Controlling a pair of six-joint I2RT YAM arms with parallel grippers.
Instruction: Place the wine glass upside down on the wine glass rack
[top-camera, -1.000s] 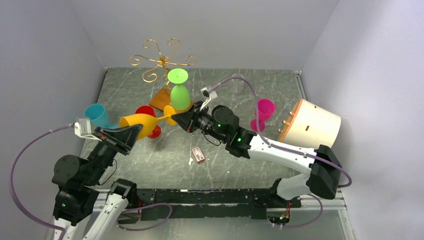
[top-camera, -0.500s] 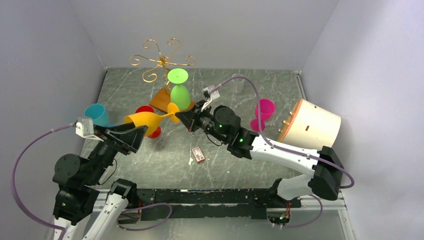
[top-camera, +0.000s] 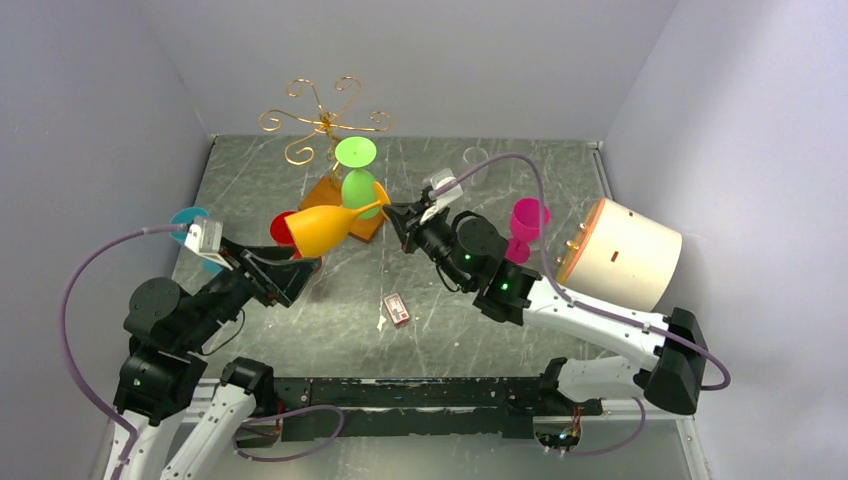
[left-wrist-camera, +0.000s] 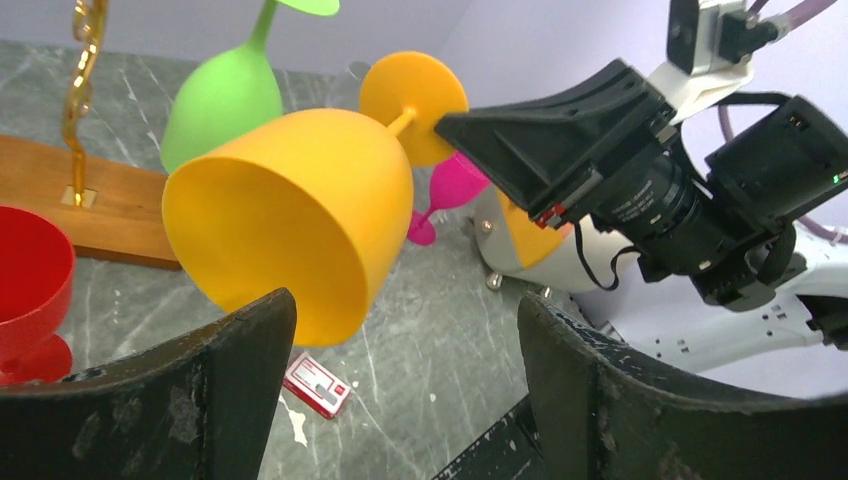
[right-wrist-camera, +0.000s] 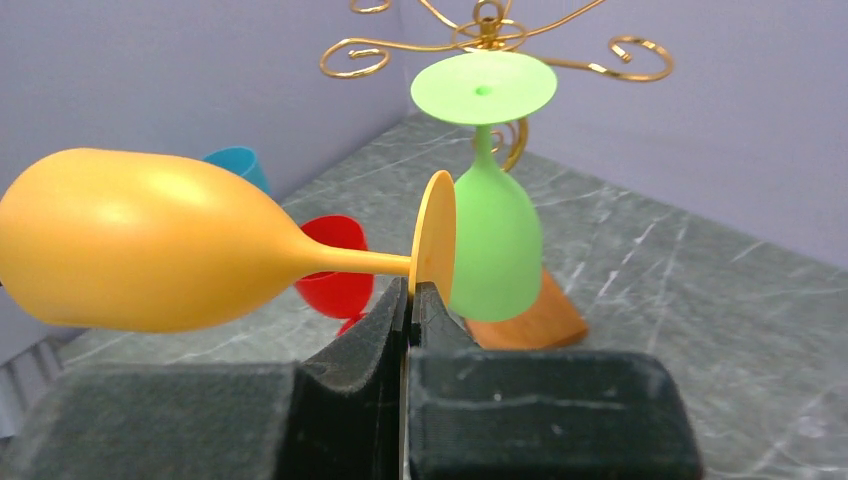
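Orange wine glass (top-camera: 322, 228), foot clenched in right gripper (top-camera: 391, 212), left gripper (top-camera: 298, 272) spread wide, red packet (top-camera: 397, 309) perhaps, print unreadable

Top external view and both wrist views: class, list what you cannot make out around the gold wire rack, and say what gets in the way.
- Blue plastic wine glass: top view, mostly behind the left arm's wrist camera.
- Red plastic wine glass: left wrist view, cut off by the left edge.
- Gold wire rack's wooden base: right wrist view, largely behind the green plastic wine glass.
- Small red-and-white card: print too small to read.
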